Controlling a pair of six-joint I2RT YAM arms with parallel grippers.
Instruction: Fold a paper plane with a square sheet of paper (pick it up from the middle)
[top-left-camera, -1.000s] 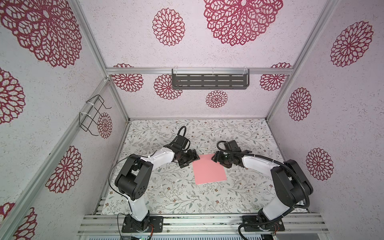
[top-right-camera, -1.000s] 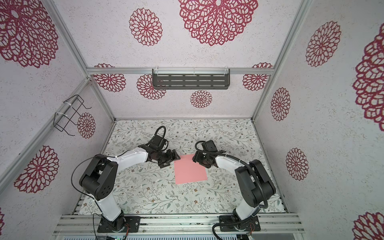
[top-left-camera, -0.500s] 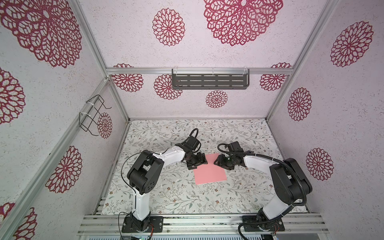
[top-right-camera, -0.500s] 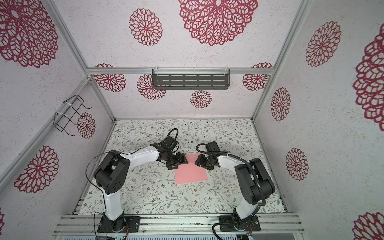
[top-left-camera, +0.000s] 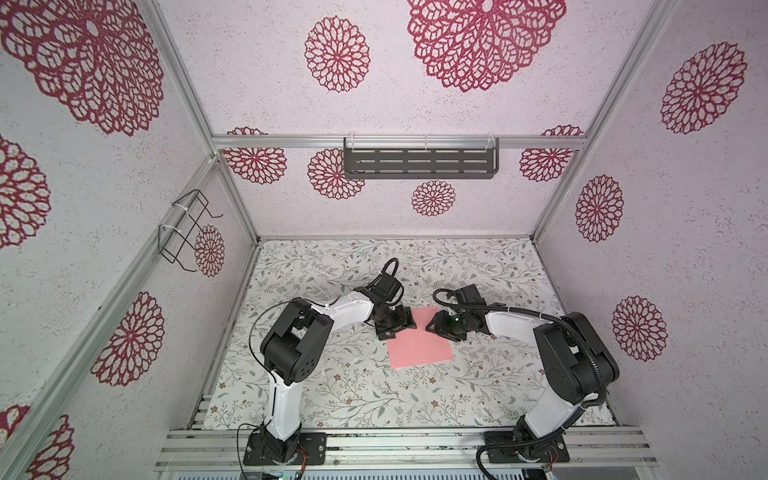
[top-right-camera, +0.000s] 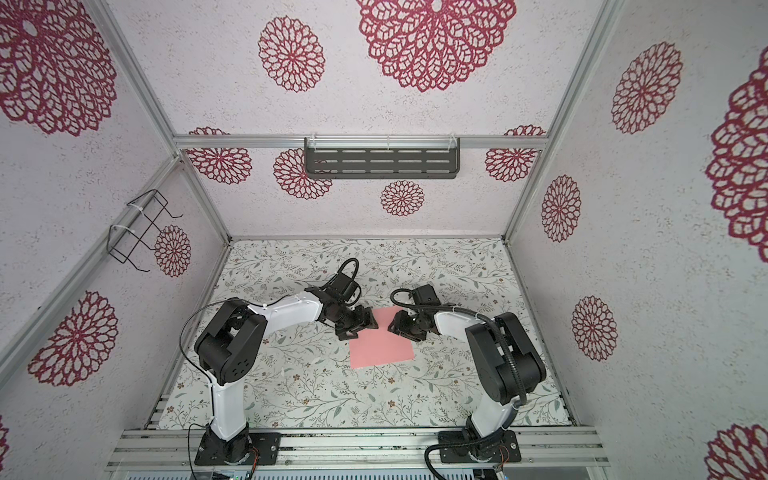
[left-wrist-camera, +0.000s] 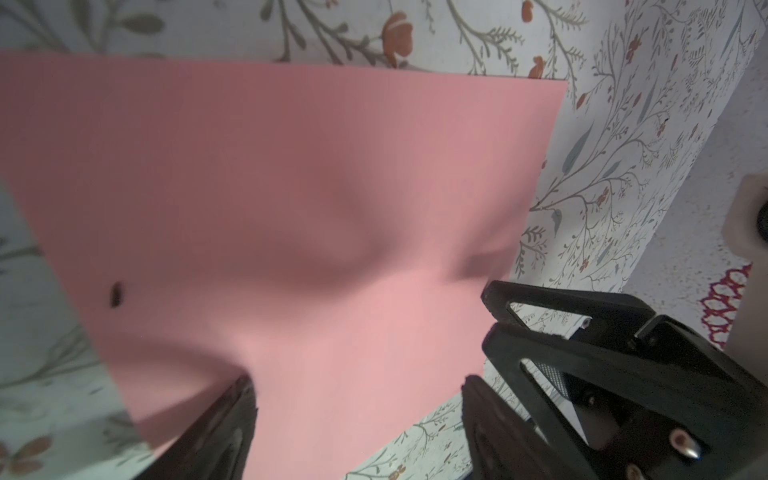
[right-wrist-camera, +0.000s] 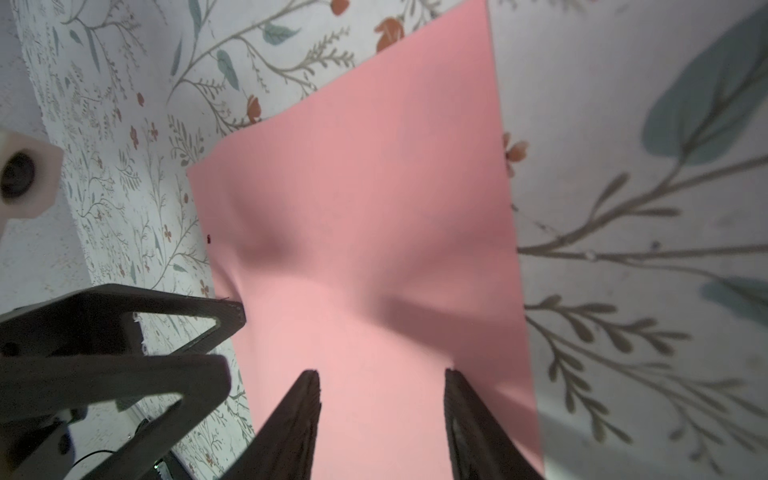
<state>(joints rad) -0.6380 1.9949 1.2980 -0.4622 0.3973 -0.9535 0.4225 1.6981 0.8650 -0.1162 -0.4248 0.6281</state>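
The square sheet of paper (top-left-camera: 419, 345) (top-right-camera: 380, 349) lies salmon-pink and unfolded on the floral table, in both top views. My left gripper (top-left-camera: 405, 325) (top-right-camera: 368, 325) is over its far left part. My right gripper (top-left-camera: 434, 327) (top-right-camera: 395, 327) is over its far right part, facing the left one a short way off. In the left wrist view the left gripper (left-wrist-camera: 359, 386) is open, tips down on the paper (left-wrist-camera: 291, 187), which ripples ahead of them. In the right wrist view the right gripper (right-wrist-camera: 382, 378) stands open more narrowly, both tips on the paper (right-wrist-camera: 374, 208). No paper plane shows.
A grey slotted shelf (top-left-camera: 419, 163) hangs on the back wall and a wire basket (top-left-camera: 187, 230) on the left wall. Aluminium rails (top-left-camera: 374, 444) run along the front edge by the arm bases. A small dark speck (left-wrist-camera: 116, 293) sits on the sheet.
My left arm has swung right, bringing its gripper from beside the sheet onto its far left part. The right gripper's jaws have narrowed on the paper. The sheet has stayed in place.
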